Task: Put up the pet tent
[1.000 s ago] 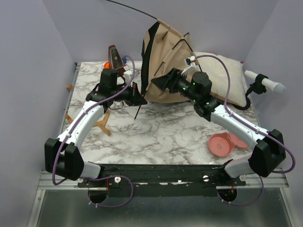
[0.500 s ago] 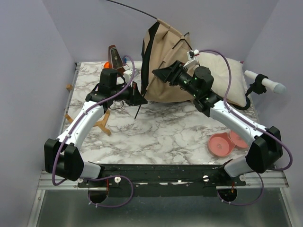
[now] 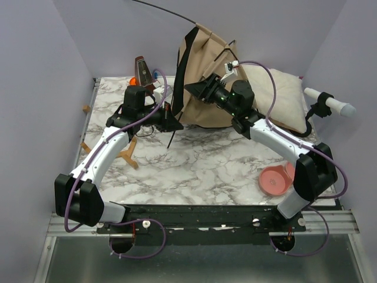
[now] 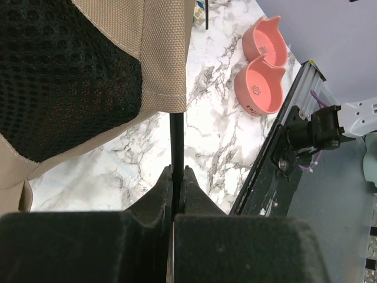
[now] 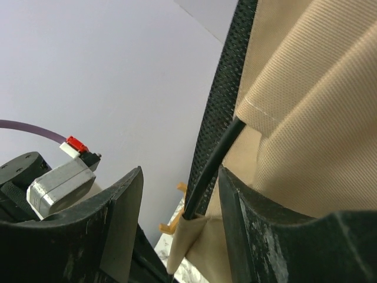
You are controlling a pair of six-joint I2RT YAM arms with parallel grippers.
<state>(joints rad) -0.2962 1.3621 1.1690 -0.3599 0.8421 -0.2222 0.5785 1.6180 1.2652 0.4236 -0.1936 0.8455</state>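
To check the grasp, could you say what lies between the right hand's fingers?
A thin black pole of the pet tent, shown in the right wrist view.

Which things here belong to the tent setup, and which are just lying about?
Belongs: pet tent; tent pole, pinched by the left fingers and, farther along, between the open right fingers.
Lying about: pillow; pink bowls; wooden piece.
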